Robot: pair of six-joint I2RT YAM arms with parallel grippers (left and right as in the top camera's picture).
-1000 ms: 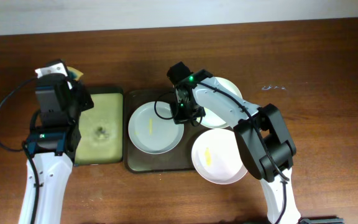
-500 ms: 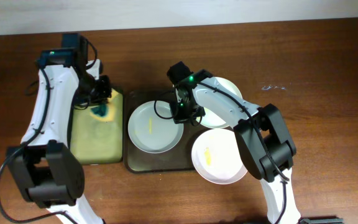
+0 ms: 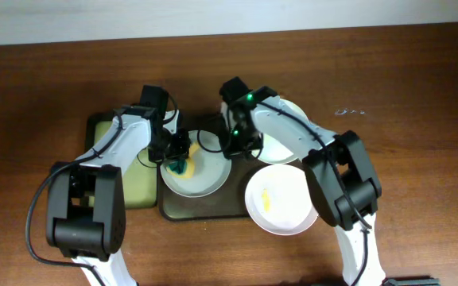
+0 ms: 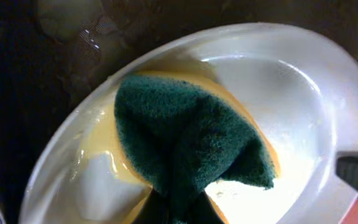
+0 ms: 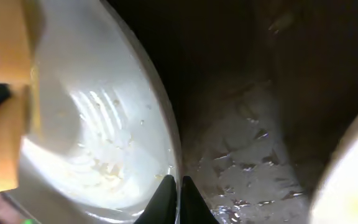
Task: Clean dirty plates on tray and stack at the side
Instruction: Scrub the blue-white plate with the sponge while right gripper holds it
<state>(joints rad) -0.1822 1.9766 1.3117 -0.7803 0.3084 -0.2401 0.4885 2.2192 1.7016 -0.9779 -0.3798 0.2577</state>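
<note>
- Tray (image 3: 189, 208): dark, rectangular, at frame centre of the overhead view; its surface looks wet in the right wrist view.
- Centre plate (image 3: 209, 171): lies flat on the tray.
- Left gripper (image 3: 178, 149): clenched on a green-and-yellow sponge (image 4: 185, 143), which is pressed onto the centre plate's left half.
- Right gripper (image 5: 174, 190): pinches the centre plate's right rim, fingertips close together on either side of it.
- Upper-right plate (image 3: 277, 152): partly under the right arm, at the tray's upper right corner.
- Lower-right plate (image 3: 281, 202): overlaps the tray's right edge and bears a yellow smear.
- Small dark-rimmed green tray (image 3: 137, 189): just left of the dark tray.
</note>
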